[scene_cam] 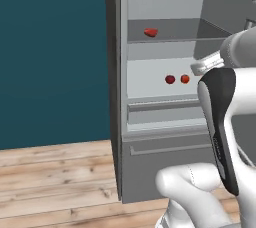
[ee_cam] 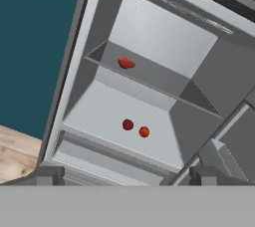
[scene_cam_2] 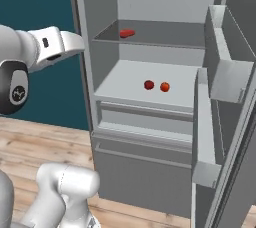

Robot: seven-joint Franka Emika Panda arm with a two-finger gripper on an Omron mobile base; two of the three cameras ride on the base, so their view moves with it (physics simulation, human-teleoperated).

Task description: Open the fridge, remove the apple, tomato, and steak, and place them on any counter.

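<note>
Right base view shows the fridge with its door swung wide to the right. On the upper shelf lies the steak; on the lower shelf sit the apple and, just beside it, the tomato. Facing the shelves, well short of them, the pincer stands apart, holding nothing.
</note>
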